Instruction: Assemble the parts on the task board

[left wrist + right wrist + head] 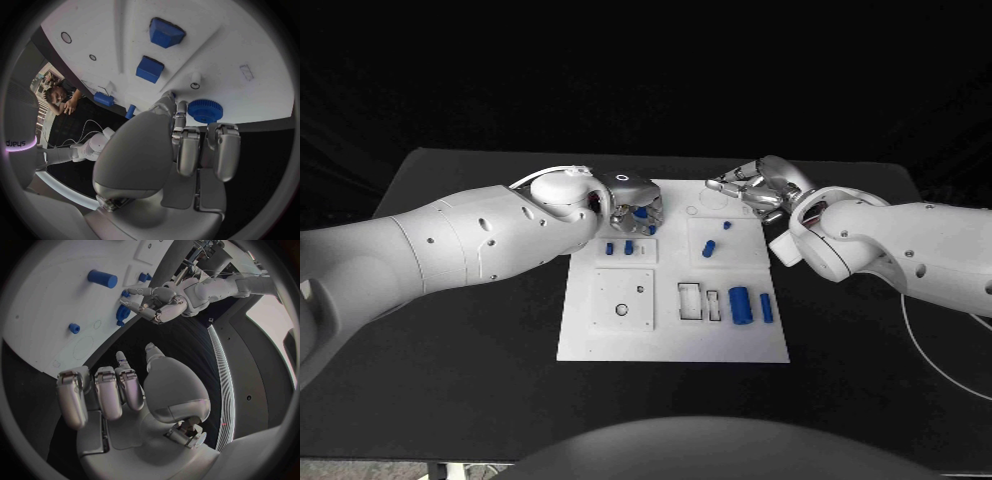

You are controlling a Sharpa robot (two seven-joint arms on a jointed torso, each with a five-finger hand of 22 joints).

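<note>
**Left hand over the blue gear at the board's far edge, right hand empty beside it**

The left hand point(629, 200) hovered over the far left corner of the task board point(672, 345), its fingers point(186, 150) curled downward. A blue gear point(205, 110) lay on the white plate just past those fingertips; whether the fingers pinched it or only touched it could not be told from either the head view or the left wrist view. Beyond the gear, farther out from the palm, two blue blocks point(150, 69) sat on the board, one behind the other.

The right hand point(754, 188) was at the far right corner of the board, apart from the left hand, with the board's far edge running between them. Its fingers point(106, 392) were loosely bent and side by side, holding nothing, over the black table point(473, 400) just off the plate's edge. A small blue peg point(710, 248) stood on the board near this hand, toward the robot. Farther from both hands, on the near right part of the board, a thick blue cylinder point(740, 305) and a thinner blue pin point(767, 307) lay side by side, next to rectangular slots point(691, 301).
</note>
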